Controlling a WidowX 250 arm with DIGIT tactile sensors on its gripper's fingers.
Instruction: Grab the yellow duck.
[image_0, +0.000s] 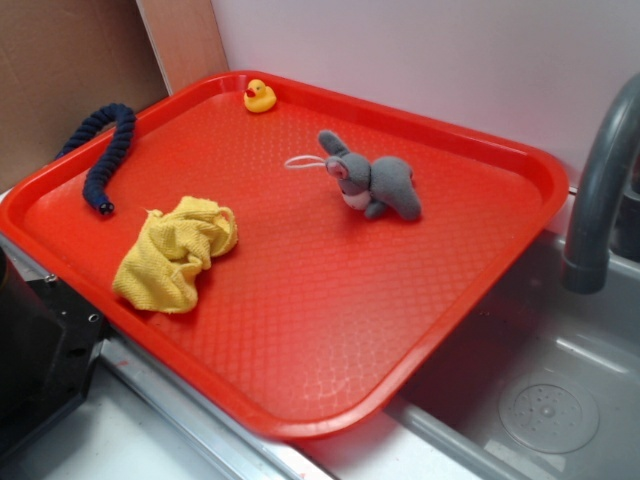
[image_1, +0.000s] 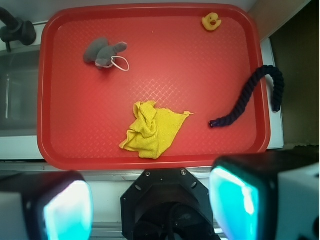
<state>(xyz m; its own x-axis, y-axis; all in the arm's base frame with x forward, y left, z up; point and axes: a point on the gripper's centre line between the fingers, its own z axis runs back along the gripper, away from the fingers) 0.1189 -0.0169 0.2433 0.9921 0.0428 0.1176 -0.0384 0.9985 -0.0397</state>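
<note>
Gripper (image_1: 150, 200) nearest the wrist camera: jaws spread wide, holding nothing, hovering off the near edge of the red tray (image_1: 150, 160). Yellow duck (image_1: 211, 22) upright in the tray's far right corner, well away from the jaws, beak roughly toward the tray's middle. Yellow cloth (image_1: 151, 131) just ahead

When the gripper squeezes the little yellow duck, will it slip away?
Maybe. The yellow duck looks glossy and rounded, so it could pop out. It seems tiny and probably light, likely to skid toward the red tray's nearby rim.
</note>
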